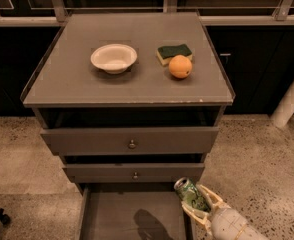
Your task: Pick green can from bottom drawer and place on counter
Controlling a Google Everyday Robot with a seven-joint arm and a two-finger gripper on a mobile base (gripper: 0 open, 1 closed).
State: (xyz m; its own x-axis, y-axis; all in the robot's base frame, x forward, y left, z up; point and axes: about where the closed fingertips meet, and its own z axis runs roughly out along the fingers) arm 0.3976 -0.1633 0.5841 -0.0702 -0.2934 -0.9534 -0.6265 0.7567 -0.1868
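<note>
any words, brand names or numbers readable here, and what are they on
No text can be read.
green can: pale markings, too blurred to read; the end effector grips it at lower right, above the bottom drawer.
bowl, sponge, orange, counter: no text visible.

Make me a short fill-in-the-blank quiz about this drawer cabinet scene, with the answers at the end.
1. The gripper, at the lower right by the open bottom drawer, has its jaws closed on the green ____.
2. On the counter, the orange lies next to the dark green ____.
3. The white ____ stands on the counter, left of the orange.
Missing words: can; sponge; bowl.
</note>
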